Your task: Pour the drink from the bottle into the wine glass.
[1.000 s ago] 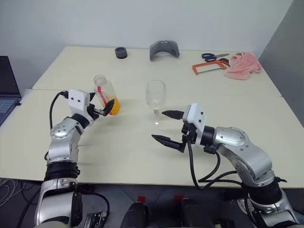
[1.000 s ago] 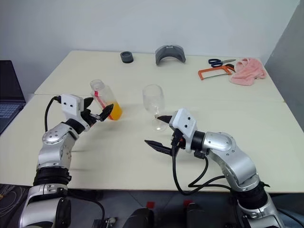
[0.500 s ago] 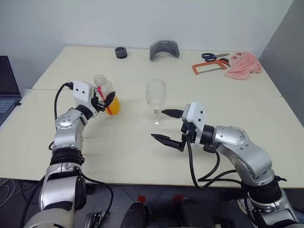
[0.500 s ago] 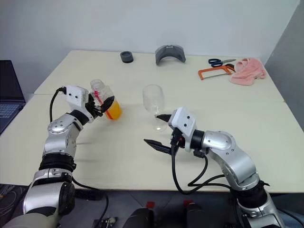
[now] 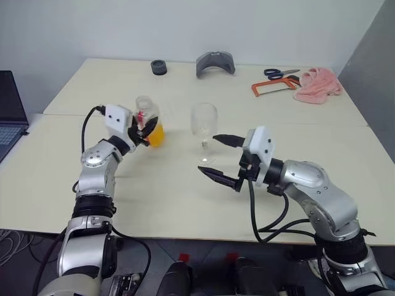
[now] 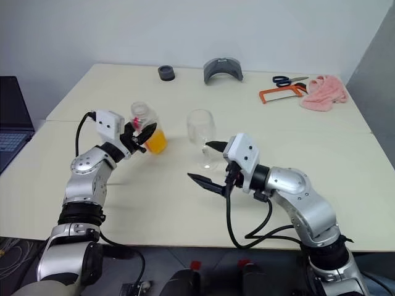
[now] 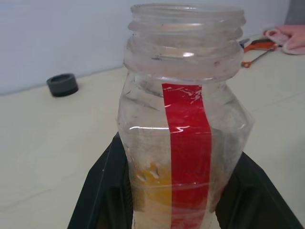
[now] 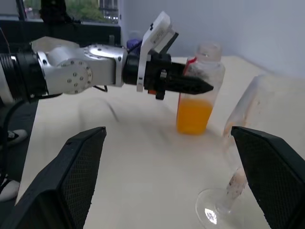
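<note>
The left gripper (image 5: 145,128) is clamped on the small clear plastic bottle with a red vertical label strip (image 5: 148,121); its jaws close on the middle of the body from both sides, as the left wrist view confirms. The bottle stands upright with an uncapped mouth, and the translucent orange-yellow drink (image 5: 157,135) fills only its lower part. The left forearm rises from the elbow, and the gripper points roughly level, forward and toward the robot's right.

The clear stemmed wine glass (image 5: 203,126) stands upright on the cream desk (image 5: 154,191), just to the right of the bottle and apart from it.

The right gripper (image 5: 217,157) holds nothing. Its jaws are spread fully apart, one black finger near the glass bowl, the other lower, toward the near edge. The right forearm lies roughly level, pointing toward the robot's left, with the gripper just beside the glass stem and not touching it.
</note>
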### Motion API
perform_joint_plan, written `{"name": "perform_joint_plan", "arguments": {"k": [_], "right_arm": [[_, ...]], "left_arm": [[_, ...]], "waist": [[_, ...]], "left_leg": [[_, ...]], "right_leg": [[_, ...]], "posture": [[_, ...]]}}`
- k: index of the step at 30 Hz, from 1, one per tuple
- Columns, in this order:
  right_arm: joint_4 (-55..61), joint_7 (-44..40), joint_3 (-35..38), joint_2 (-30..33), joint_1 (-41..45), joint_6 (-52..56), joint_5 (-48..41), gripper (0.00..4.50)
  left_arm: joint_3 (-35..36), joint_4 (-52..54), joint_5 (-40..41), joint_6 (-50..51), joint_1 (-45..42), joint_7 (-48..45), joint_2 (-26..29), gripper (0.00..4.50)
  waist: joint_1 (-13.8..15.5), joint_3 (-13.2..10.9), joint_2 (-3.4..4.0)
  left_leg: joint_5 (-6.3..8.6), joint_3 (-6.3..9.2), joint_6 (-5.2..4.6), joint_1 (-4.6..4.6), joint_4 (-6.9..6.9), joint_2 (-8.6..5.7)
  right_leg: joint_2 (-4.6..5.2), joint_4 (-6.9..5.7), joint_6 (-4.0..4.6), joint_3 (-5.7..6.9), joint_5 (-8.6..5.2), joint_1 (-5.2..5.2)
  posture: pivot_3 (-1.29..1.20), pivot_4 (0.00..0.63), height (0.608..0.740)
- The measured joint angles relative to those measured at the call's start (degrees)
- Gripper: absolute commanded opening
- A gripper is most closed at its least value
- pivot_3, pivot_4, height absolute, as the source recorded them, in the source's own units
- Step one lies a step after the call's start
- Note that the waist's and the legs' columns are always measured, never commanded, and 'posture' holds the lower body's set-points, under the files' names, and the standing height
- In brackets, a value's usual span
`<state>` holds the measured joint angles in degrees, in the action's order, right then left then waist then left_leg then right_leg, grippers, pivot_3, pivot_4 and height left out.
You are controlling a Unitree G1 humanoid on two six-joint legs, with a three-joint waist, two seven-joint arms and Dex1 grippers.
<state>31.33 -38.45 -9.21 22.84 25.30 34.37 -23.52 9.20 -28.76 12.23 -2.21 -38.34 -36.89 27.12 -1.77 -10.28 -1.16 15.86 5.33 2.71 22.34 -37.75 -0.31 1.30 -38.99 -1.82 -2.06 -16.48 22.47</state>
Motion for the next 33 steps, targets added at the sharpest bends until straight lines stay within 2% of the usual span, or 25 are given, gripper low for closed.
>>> {"name": "perform_joint_plan", "arguments": {"k": [4,9,16,26,33], "right_arm": [[0.0,1.0,4.4,0.9,0.2,0.8,-2.2,4.5],[-1.3,2.7,5.9,1.1,1.1,1.3,-2.4,4.5],[-4.1,6.5,5.9,0.6,2.2,1.5,-1.7,4.5],[-4.8,8.6,5.6,0.5,2.5,1.5,-0.5,4.5],[-4.9,8.6,5.6,0.5,2.5,1.6,-0.2,4.5]], "left_arm": [[-3.1,2.7,-2.9,-1.6,-3.9,0.3,0.0,1.69],[-8.9,2.7,-10.2,-9.8,-9.0,0.0,0.9,1.69],[-14.8,-4.2,-18.8,-20.6,-12.4,0.2,3.0,1.69],[-19.2,-14.5,-31.5,-37.7,-18.7,8.3,7.0,1.69],[-21.6,-18.9,-38.3,-43.5,-21.9,14.9,8.5,1.69]], "waist": [[0.1,0.0,0.0],[0.0,0.0,0.0],[-0.2,0.0,0.0],[-0.1,0.0,0.0],[-0.1,0.0,-0.01]], "left_leg": [[0.0,0.09,0.0,0.18,-0.13,-0.07],[-0.03,0.01,0.06,0.26,-0.1,-0.14],[-0.04,-0.35,0.07,0.57,-0.15,-0.13],[0.0,-0.56,-0.02,0.58,-0.15,-0.16],[0.0,-0.58,-0.02,0.58,-0.16,-0.17]], "right_leg": [[0.0,-0.02,-0.02,0.13,0.01,0.09],[-0.03,-0.04,-0.01,0.09,0.01,0.23],[-0.11,-0.35,0.0,-0.17,0.02,0.81],[-0.08,-0.38,-0.01,-0.19,0.02,0.83],[-0.08,-0.41,0.0,-0.18,0.02,0.83]], "posture": [[0.0,0.15,0.74],[0.0,0.15,0.74],[0.0,0.15,0.74],[0.0,0.15,0.74],[0.0,0.15,0.74]]}}
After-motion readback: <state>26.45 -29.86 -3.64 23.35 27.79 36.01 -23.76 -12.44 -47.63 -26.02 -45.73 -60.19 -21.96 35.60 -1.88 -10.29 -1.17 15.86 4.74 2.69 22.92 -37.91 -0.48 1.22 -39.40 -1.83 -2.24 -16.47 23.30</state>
